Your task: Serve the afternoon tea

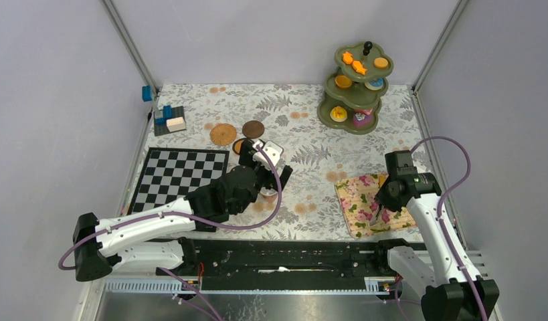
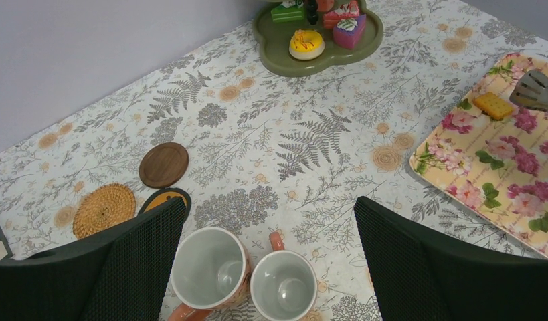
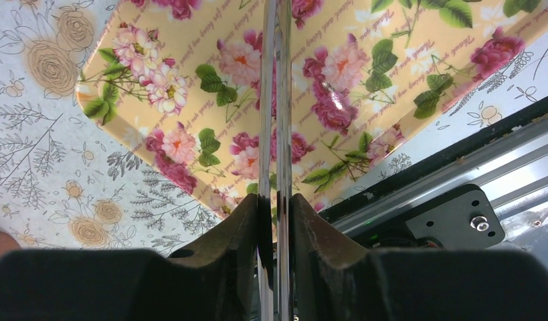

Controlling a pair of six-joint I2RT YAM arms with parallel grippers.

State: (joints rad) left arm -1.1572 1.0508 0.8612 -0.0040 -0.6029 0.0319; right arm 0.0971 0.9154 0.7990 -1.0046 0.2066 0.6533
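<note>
Two pinkish mugs [image 2: 207,271] [image 2: 284,284] stand upright and empty side by side on the patterned table, touching. My left gripper [image 2: 269,200] [image 1: 265,179] is open wide above them, one finger on each side, touching neither. A dark brown coaster [image 2: 163,164], a woven coaster [image 2: 104,210] and a yellow dark-rimmed round thing [image 2: 165,198] lie to the left. The olive-green stand [image 1: 354,87] at the back right holds donuts and cakes. My right gripper [image 3: 276,200] [image 1: 381,200] is shut on metal tongs [image 3: 276,100] over the floral tray [image 3: 191,60], by a cookie [image 2: 493,105].
A black-and-white chessboard [image 1: 180,177] lies at the left, with blue and white blocks [image 1: 169,120] behind it. Grey walls close in the back and both sides. The black rail [image 3: 458,167] runs along the near table edge, just beyond the floral tray.
</note>
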